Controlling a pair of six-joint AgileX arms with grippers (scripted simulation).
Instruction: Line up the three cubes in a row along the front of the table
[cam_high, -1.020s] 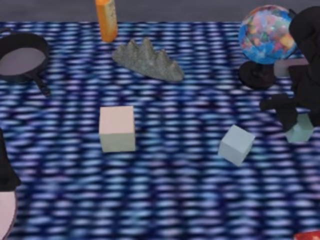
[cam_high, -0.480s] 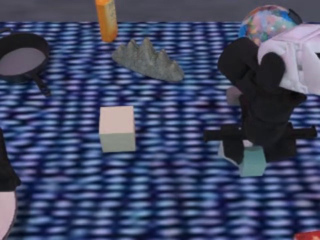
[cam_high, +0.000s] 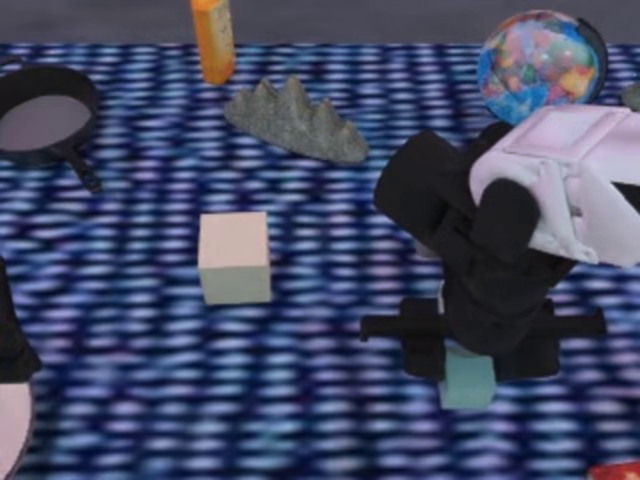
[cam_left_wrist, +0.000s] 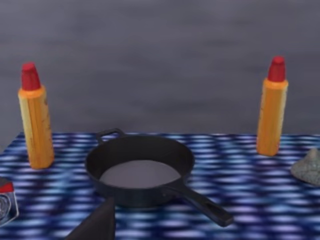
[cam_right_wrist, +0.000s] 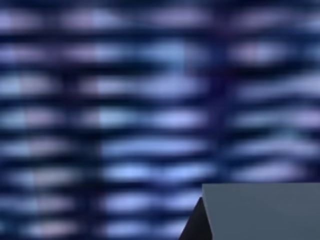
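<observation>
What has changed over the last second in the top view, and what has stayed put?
The right gripper has carried the small teal-grey cube leftward and toward the front of the table, its arm now hiding the medium cube. The cream-pink cube, rock, pan, bottle and globe have not moved; the left arm stays parked at the left edge.

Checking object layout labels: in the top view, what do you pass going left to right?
Frying pan → orange bottle → large cream-pink cube → jagged grey rock → right gripper over the small teal-grey cube → globe. The left arm is parked at the left edge.
</observation>
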